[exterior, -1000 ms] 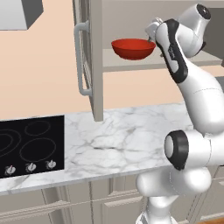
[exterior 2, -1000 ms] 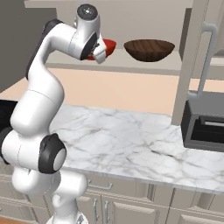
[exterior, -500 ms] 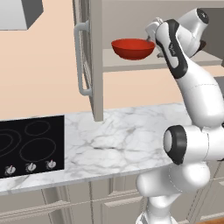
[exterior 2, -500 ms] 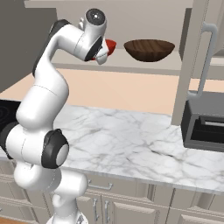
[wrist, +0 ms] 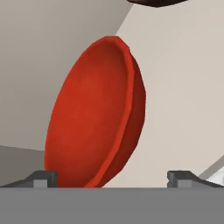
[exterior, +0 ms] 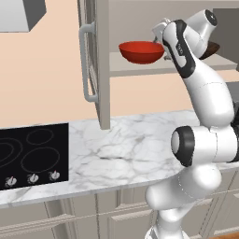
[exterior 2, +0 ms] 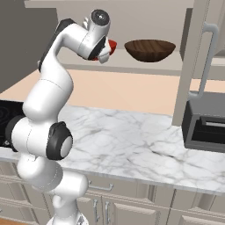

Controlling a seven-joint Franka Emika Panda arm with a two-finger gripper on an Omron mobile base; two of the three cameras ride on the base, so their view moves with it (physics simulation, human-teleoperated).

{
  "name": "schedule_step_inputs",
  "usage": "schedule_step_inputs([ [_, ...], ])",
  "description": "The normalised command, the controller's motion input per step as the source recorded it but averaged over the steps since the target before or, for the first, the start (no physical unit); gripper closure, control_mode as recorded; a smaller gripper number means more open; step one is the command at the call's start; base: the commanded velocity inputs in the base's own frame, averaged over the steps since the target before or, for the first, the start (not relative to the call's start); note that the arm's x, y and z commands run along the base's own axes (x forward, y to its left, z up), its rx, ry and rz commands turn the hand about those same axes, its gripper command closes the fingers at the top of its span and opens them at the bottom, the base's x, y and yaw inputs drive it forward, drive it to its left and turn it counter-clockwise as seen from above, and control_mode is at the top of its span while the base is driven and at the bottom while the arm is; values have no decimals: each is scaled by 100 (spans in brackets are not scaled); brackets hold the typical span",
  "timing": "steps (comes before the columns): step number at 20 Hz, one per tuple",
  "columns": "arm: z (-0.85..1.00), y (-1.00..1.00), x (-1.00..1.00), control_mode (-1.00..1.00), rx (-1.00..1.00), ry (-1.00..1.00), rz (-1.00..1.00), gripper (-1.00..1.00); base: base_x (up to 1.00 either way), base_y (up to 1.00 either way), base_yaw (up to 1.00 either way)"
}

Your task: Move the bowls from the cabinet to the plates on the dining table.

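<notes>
The glossy red bowl (exterior: 141,51) sits on the shelf of the open cabinet (exterior: 140,67). My gripper (exterior: 158,35) hangs at its right rim, open. In the hand view the red bowl (wrist: 96,127) looms close, its near edge lying between the two fingertips (wrist: 41,178) with the gripper (wrist: 111,179) not shut on it. To the right on the same shelf rests the dark brown bowl (exterior 2: 149,49), apart from the hand; from that side the red bowl (exterior 2: 112,45) peeks past the gripper (exterior 2: 105,53). The plates and the dining table are out of view.
The cabinet's left door (exterior: 95,60) stands swung out with its bar handle toward me; the right door (exterior 2: 204,57) is open too. Below runs a marble counter (exterior: 126,149) with a black cooktop (exterior: 28,154). A black appliance (exterior 2: 206,127) stands on the counter at the right.
The hand has crept a little closer to the red bowl along the shelf. Its jaws stay wide, and neither bowl has shifted.
</notes>
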Motion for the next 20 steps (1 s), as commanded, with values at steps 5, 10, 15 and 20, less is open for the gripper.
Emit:
schedule_step_inputs([
  [5,-15,0,4,-100,3,1,0,-100,0,0,0],
  [10,-30,0,24,-100,0,1,0,-100,0,0,0],
  [15,-8,0,32,-100,0,4,0,-100,0,0,0],
  [20,0,0,29,-100,3,7,0,-100,0,0,0],
])
